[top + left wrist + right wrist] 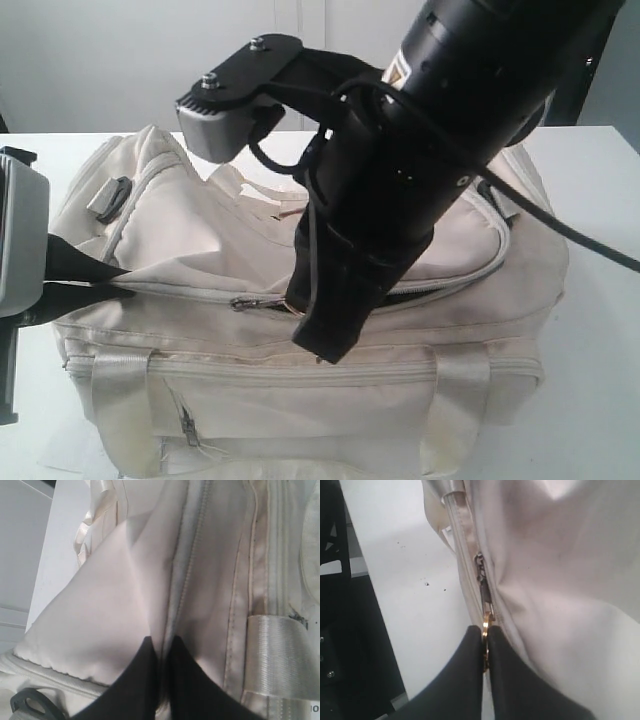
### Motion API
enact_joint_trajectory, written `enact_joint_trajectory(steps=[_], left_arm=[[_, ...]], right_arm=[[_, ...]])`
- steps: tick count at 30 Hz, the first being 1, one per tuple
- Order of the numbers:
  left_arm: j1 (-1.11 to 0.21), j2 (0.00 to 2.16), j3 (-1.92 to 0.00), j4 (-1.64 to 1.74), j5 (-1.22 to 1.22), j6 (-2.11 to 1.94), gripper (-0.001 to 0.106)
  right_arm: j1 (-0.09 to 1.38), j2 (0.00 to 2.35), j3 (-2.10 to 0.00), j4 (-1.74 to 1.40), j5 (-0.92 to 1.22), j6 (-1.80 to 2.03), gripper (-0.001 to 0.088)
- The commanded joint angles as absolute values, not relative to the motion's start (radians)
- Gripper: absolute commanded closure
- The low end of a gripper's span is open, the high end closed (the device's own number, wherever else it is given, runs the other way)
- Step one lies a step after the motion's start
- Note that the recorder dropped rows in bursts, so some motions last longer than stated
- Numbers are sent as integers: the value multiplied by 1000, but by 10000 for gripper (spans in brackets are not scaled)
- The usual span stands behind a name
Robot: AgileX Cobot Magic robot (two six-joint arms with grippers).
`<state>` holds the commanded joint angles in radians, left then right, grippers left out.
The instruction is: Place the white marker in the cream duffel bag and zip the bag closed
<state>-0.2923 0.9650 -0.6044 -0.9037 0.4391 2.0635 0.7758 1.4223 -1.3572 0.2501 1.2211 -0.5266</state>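
1. Bag (200,250), on the table (600,400): soft, floppy. Marker unseen, probably inside.
2. Right gripper (484,634) pinches the small, slippery zipper pull (485,622) at the bag's six o'clock edge.
3. Left gripper (161,644) is clamped on fabric at nine o'clock, a good brace.

The setting reads as a robotics lab or test bench rather than a home or a shop. A plain white table (600,330) stands against a bare pale wall (120,60) marked by thin vertical panel seams. A black robot arm (470,90) fills the upper middle of the exterior view. A loose black cable (585,243) trails off it, and a grey camera module (212,130) is bolted to a black bracket (255,62). Dark equipment (350,655) stands beside the table in the right wrist view. The one everyday item in sight is the cream duffel bag (200,250).
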Motion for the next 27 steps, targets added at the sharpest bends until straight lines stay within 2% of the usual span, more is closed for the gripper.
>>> enact_joint_trajectory(steps=[22, 27], left_arm=[[-292, 965, -604, -904, 439, 2058, 1003], [-292, 965, -604, -904, 439, 2058, 1003]], right_arm=[[775, 1332, -1278, 107, 1221, -527, 868], [723, 1326, -1278, 104, 1221, -527, 868]])
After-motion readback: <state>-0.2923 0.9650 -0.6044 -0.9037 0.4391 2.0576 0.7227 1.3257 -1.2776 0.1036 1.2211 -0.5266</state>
